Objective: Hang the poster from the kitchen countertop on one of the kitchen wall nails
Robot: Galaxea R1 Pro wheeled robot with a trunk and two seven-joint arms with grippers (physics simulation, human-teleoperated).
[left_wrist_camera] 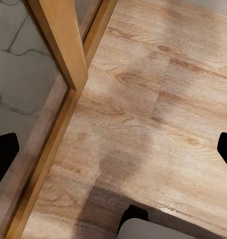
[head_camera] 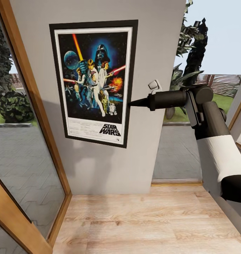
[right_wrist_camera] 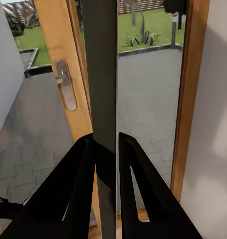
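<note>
My right claw (head_camera: 131,103) is closed on the right edge of the poster (head_camera: 94,83), which is held out in front of the grey wall (head_camera: 152,46) in the upper left of the head view. In my right wrist view the poster's thin edge (right_wrist_camera: 104,74) runs between my fingers (right_wrist_camera: 78,184). My left claw (left_wrist_camera: 113,154) hangs spread open over the wood floor (left_wrist_camera: 158,109).

Head cam faces wall (head_camera: 99,169); left wrist cam near floor (left_wrist_camera: 153,124).

Bright even daylight, soft shadows
</note>
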